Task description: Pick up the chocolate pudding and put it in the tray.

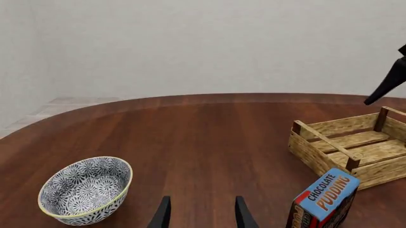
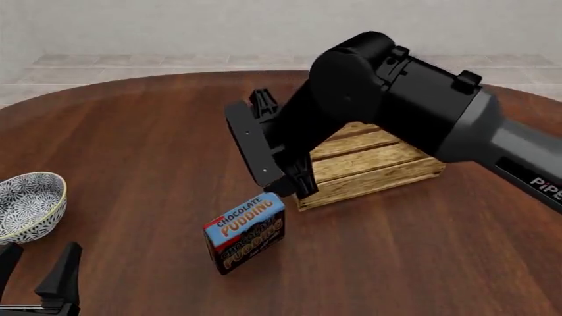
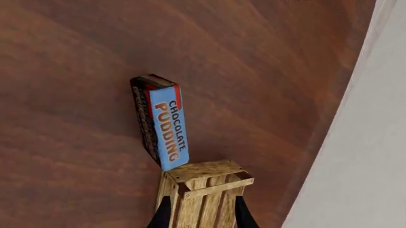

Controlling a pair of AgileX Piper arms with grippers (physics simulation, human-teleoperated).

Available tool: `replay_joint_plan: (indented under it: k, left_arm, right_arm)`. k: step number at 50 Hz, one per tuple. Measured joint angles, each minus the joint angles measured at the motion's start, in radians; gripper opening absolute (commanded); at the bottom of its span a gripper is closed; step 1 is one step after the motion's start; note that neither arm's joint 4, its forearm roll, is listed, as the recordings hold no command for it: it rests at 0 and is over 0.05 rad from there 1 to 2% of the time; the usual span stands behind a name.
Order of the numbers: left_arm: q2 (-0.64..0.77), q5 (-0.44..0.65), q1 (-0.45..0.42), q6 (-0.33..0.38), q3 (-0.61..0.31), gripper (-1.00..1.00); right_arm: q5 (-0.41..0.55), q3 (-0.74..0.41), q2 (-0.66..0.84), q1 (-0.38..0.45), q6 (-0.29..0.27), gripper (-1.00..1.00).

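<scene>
Chocolate pudding [image 2: 246, 232] upright on table [image 2: 131, 164], beside tray [image 2: 373, 168] corner.

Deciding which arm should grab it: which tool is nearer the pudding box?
Right. The right tool hangs just above the pudding box, by the crate; the left tool sits far off beside the bowl.

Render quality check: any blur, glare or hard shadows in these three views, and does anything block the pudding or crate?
Front view: sharp, even light, no glare; the right arm covers much of the tray; faint shadow under the chocolate pudding. Left wrist view: crisp, pudding cut by the frame edge. Right wrist view: clear, soft sheen on the table.
</scene>
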Motion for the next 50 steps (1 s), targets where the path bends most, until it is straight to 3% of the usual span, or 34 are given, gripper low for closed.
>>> replay_joint_plan:
  k: [27, 50]
  left_arm:
    - [0.000, 0.000, 0.000, 0.000, 0.000, 1.00]
    - [0.000, 0.000, 0.000, 0.000, 0.000, 1.00]
  right_arm:
    - [-0.002, 0.012, 0.033, 0.031, -0.034, 1.00]
    - [-0.030, -0.009, 0.064, 0.087, 0.013, 1.00]
